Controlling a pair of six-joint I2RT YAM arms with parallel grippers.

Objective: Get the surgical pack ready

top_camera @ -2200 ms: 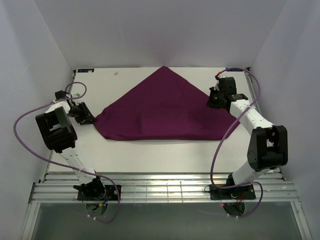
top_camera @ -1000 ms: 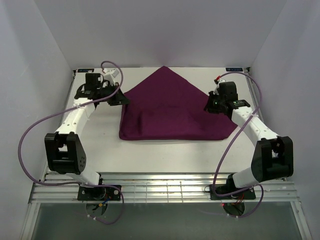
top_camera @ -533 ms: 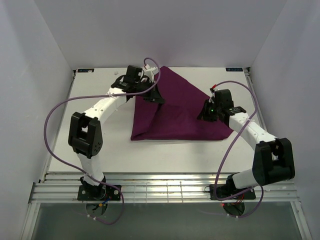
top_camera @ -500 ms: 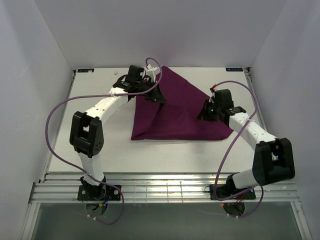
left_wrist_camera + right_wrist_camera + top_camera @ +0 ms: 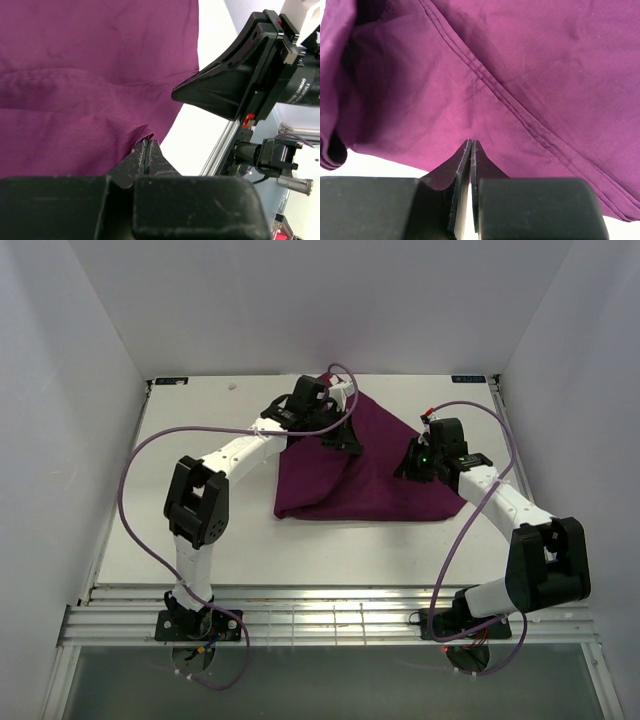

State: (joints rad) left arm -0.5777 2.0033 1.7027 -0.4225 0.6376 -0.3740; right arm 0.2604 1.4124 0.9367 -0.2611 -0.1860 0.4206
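Left hand [image 5: 145, 149] tight on purple cloth [image 5: 75, 70] edge — right hand [image 5: 471, 148] closed.

"Is there any text you can read off these views?"

"Nothing legible. In your left wrist view, at the right edge of the frame beside the purple cloth [image 5: 75, 75], a black housing [image 5: 300, 87] carries a short line of pale lettering. It's too blurred for you to make out."

"And from the top camera?"

"At the far edge of the table [image 5: 150, 520] you have two small dark labels. The left label [image 5: 171, 381] is at the upper left and the right label [image 5: 470, 378] at the upper right. Both are too small to read."
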